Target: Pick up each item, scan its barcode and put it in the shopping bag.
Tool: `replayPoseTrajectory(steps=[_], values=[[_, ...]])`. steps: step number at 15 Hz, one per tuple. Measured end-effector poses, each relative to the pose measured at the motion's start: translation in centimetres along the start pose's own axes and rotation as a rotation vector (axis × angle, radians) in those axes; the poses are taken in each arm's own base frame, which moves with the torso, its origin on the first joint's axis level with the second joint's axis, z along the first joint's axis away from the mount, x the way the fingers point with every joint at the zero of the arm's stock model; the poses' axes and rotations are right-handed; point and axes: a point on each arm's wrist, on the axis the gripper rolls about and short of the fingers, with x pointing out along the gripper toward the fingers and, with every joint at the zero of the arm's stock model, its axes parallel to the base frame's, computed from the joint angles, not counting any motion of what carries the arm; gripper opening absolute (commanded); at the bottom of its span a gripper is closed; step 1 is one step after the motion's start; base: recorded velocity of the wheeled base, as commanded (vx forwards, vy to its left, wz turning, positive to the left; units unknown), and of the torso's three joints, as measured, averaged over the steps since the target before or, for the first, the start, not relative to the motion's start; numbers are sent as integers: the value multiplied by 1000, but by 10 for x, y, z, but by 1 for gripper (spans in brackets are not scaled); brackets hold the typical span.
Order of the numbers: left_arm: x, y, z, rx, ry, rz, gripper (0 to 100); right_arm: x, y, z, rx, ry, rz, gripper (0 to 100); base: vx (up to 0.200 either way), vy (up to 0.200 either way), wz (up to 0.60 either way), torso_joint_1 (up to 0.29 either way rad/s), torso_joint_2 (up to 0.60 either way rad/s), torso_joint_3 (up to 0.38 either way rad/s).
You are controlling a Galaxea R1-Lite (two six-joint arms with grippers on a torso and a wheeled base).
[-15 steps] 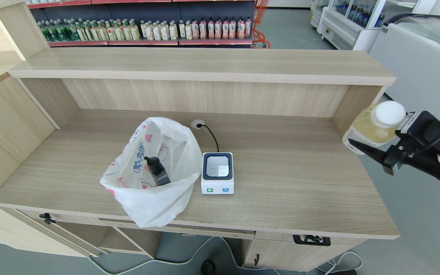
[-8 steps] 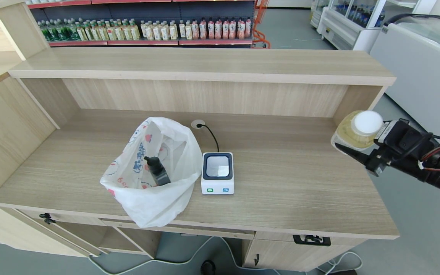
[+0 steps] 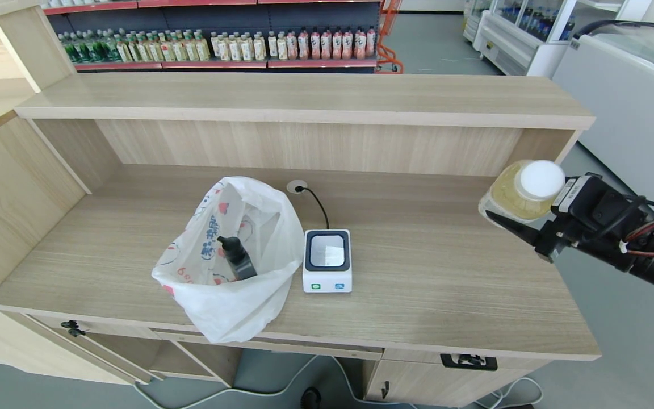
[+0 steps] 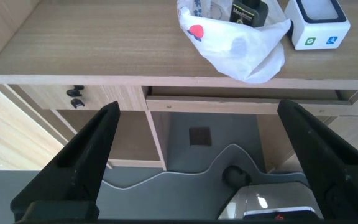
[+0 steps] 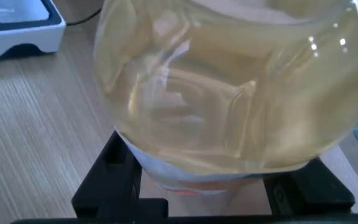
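A light wood-grain desk spans the middle of the head view, walled at the back and sides by a raised ledge. Two things stand on it, left of centre: a white shopping bag, mouth open and reaching the near edge, and just to its right, a small white scanner. A black cable runs from the scanner up to a round grommet.

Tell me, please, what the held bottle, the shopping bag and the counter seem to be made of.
Bottle: likely clear glossy plastic; yellowish contents show through, highlights on its wall; white matte cap.
Shopping bag: thin white plastic film, crinkled, slightly see-through.
Counter: pale wood grain, matte; solid wood or laminate cannot be told.
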Motion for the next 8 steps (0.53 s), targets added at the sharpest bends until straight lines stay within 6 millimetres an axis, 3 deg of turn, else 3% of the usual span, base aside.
replayPoseTrajectory(steps=[4,8], values=[[0,0,0,-3,0,0,100,8,9,22,0,-43,6,0,0,200,0,7,-1,5],[0,0,0,-5,0,0,100,8,21,23,2,-45,31,0,0,200,0,4,2,1]])
